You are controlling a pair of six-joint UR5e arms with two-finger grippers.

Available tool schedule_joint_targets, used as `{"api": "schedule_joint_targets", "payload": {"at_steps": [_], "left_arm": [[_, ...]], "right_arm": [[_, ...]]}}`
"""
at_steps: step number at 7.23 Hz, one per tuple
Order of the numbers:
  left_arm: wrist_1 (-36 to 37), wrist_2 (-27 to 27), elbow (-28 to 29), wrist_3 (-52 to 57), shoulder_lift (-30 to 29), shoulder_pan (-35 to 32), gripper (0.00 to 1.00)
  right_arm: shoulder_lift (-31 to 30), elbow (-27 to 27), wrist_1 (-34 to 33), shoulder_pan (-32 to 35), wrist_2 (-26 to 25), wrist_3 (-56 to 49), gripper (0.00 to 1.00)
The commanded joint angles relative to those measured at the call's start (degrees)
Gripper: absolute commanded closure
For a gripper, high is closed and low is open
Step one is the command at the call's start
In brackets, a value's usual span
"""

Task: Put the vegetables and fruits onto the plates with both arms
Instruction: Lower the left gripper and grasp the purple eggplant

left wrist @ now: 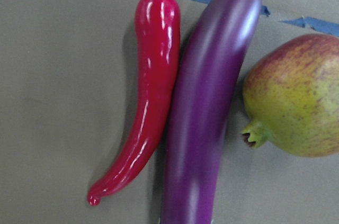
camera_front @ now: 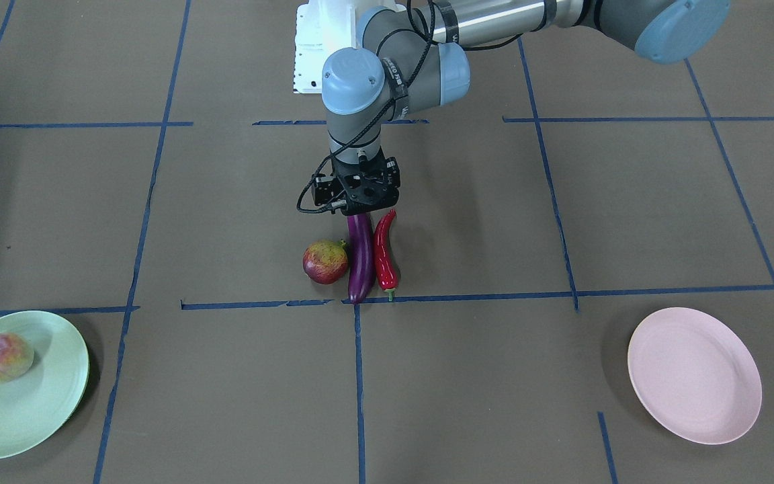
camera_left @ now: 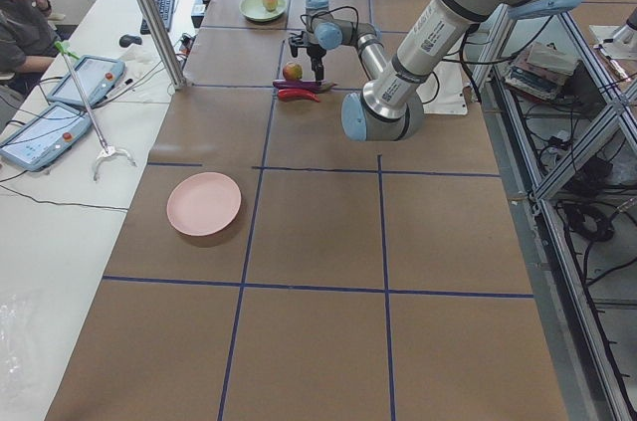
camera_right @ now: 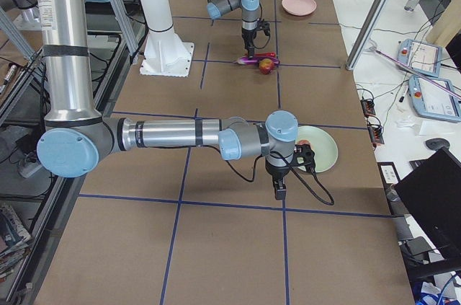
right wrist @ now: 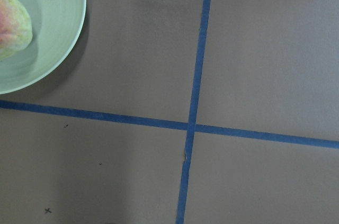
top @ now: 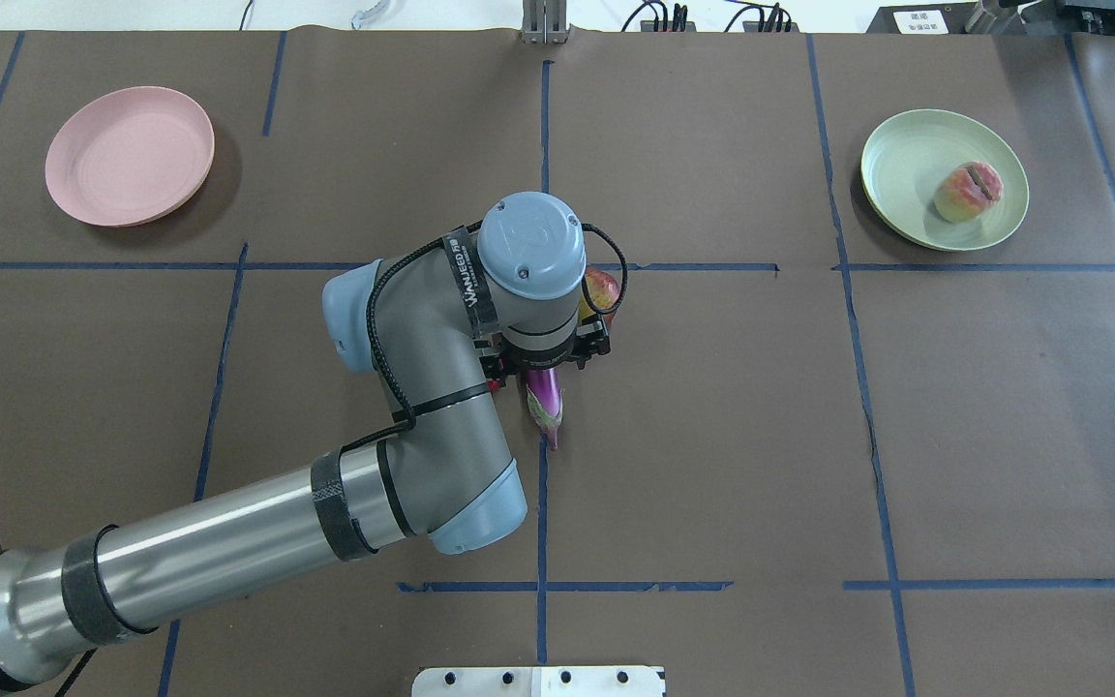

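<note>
Picking eggplant [camera_front: 361, 262] with left gripper [camera_front: 359, 210], over cap end; fingers wide open. Next, front-facing view: grasp clear of chili [camera_front: 383, 252] at 3 o'clock, carry to pink plate [camera_front: 695, 376], 4 o'clock.

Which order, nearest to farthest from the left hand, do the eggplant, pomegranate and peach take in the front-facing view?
1. eggplant, one end right under the left hand.
2. pomegranate, beside the eggplant on the view's left.
3. peach, far off on the green plate.
</note>
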Motion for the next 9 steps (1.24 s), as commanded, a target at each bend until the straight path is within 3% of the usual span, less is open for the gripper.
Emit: {"api": "schedule_joint_targets", "payload": {"at_steps": [1, 3, 4, 5, 6, 7, 9], "left_arm": [[0.0, 0.1, 1.5, -0.1, -0.3, 0.1, 0.0], [-2.0, 4.3, 5.8, -0.1, -1.8, 1.4, 0.02], [-2.5, 4.4, 5.8, -0.4, -1.9, 1.4, 0.27], [-2.5, 4.4, 5.9, 0.1, -1.9, 1.7, 0.66], [-2.4, 4.4, 5.7, 0.4, -1.9, 1.9, 0.96], [-1.8, 4.5, 5.1, 0.4, -1.8, 1.8, 1.0], [7.0, 4.2, -5.8, 0.5, 1.1, -0.2, 1.0]], "right_arm": [[0.0, 0.0, 0.0, 0.0, 0.0, 0.0, 0.0], [0.0, 0.0, 0.0, 0.0, 0.0, -0.1, 0.0], [0.0, 0.0, 0.0, 0.0, 0.0, -0.1, 0.0], [0.0, 0.0, 0.0, 0.0, 0.0, -0.1, 0.0], [0.0, 0.0, 0.0, 0.0, 0.0, -0.1, 0.0], [0.0, 0.0, 0.0, 0.0, 0.0, -0.1, 0.0], [0.1, 0.0, -0.1, 0.0, 0.0, -0.1, 0.0]]}}
